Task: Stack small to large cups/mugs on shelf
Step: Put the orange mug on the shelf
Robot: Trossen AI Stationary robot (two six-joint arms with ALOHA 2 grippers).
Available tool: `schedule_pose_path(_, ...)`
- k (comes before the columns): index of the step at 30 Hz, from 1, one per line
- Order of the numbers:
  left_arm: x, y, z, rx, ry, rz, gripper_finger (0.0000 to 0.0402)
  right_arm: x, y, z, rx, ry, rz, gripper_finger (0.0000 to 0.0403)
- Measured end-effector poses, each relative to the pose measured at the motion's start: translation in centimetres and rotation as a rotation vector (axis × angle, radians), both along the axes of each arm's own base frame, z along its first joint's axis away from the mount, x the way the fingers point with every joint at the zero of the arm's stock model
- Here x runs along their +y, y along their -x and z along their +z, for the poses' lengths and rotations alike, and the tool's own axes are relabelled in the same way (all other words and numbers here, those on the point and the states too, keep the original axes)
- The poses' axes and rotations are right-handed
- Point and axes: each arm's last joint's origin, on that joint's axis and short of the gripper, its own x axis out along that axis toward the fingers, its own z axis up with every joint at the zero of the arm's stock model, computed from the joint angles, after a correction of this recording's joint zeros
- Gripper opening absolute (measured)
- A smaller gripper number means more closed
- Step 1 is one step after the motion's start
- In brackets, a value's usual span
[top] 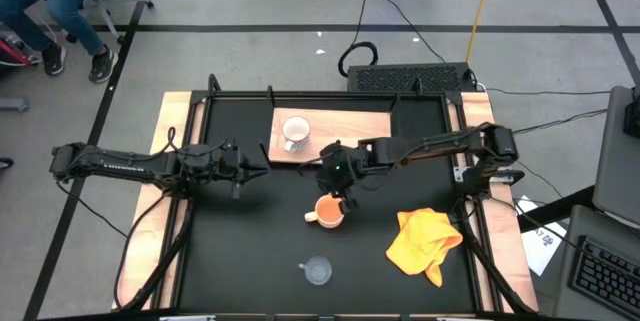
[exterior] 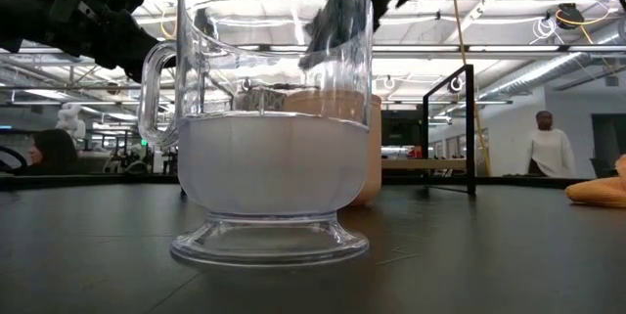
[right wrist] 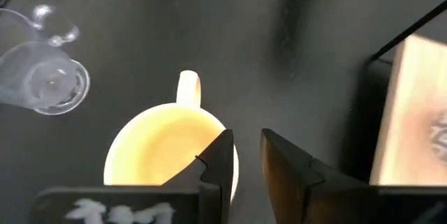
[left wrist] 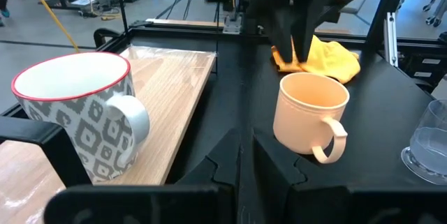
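A: Nearest the bench's front edge?
B: The clear greyish glass cup (top: 318,271).
A: Mid-bench?
B: The orange-yellow handled mug (top: 329,212); the right gripper (top: 343,201), parted, straddles its rim, needing to close.
A: Beyond?
B: White patterned mug (top: 295,132) on the light-wood shelf (top: 365,126); left gripper (top: 258,168) parted, waiting.

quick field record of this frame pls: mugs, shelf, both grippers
white mug: upright on the shelf
orange mug: upright on the black table, off the shelf
glass cup: upright on the table, near edge
right gripper: above the orange mug's rim, fingers slightly apart, straddling the wall
left gripper: waiting left of the shelf, holding nothing
cloth: right of orange mug
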Motion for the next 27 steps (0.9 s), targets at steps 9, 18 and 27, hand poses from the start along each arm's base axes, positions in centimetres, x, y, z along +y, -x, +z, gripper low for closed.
schedule_pose_path(9, 0.0, 0.0, 0.0, 0.0, 0.01, 0.002, 0.004, 1.8, 4.5, 5.7, -0.061, 0.01, 0.021, 0.0017)
schedule_pose_path(18, 0.0, 0.0, 0.1, -0.004, -0.045, -0.008, 0.004, 6.0, 9.6, 7.9, -0.095, 0.148, -0.095, 0.0001)
schedule_pose_path(27, 0.0, 0.0, 0.1, -0.004, -0.083, -0.015, 0.004, 7.6, 14.8, 5.0, -0.191, 0.102, -0.169, 0.0)
